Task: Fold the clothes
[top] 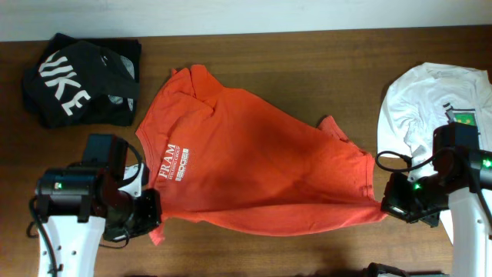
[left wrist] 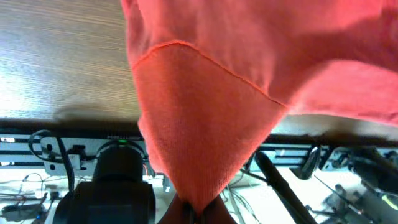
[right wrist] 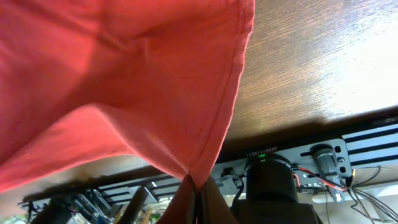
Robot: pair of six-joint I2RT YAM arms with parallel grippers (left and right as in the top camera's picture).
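Slippage worries me: left gripper (top: 154, 215) and right gripper (top: 382, 206) each pinch a thin corner of the red-orange fabric T-shirt (top: 261, 161); uneven pulling could free one.

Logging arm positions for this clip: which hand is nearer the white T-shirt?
Right. The right hand pinches the red-orange T-shirt close to the white T-shirt. The left hand pinches that shirt's other end, across the table, nearer the black T-shirt.
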